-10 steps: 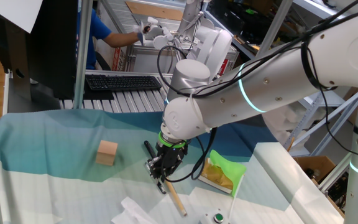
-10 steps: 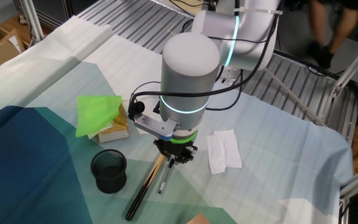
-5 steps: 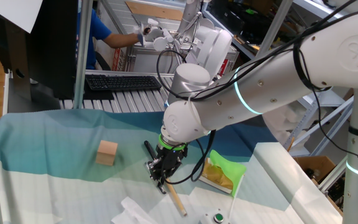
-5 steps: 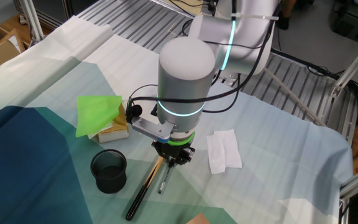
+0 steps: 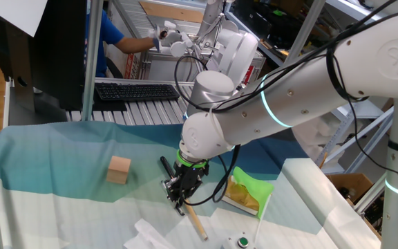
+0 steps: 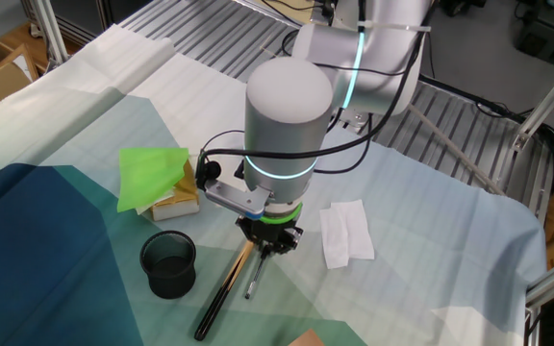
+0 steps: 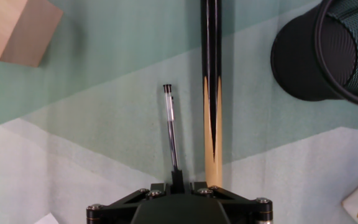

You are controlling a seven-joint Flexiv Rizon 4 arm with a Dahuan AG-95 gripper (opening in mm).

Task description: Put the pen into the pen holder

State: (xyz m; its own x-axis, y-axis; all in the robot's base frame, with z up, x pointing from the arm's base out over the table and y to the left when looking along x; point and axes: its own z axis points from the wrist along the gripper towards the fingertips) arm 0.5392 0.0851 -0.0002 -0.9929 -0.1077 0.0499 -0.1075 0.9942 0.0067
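The slim black pen [image 7: 170,127] lies on the teal cloth, parallel to the long tan stick with a black end [image 7: 211,93] just right of it. My gripper [image 7: 178,180] is down at the pen's near end, its jaws drawn together on it. In the other fixed view the gripper [image 6: 268,248] stands upright over the pen [image 6: 255,277] and the stick [image 6: 224,288]. The black mesh pen holder [image 6: 169,262] stands upright to the left; in the hand view it is at the top right [image 7: 328,53]. In one fixed view the gripper [image 5: 176,197] touches down beside the stick [image 5: 193,223].
A tan wooden cube [image 5: 119,169] sits left of the gripper and shows in the hand view [image 7: 17,28] at top left. A green cloth on a box [image 6: 147,173] lies behind the holder. A white tissue [image 6: 346,231] lies to the right.
The arm shifted slightly a second ago and has held still since. The pen, stick and holder lie where they were.
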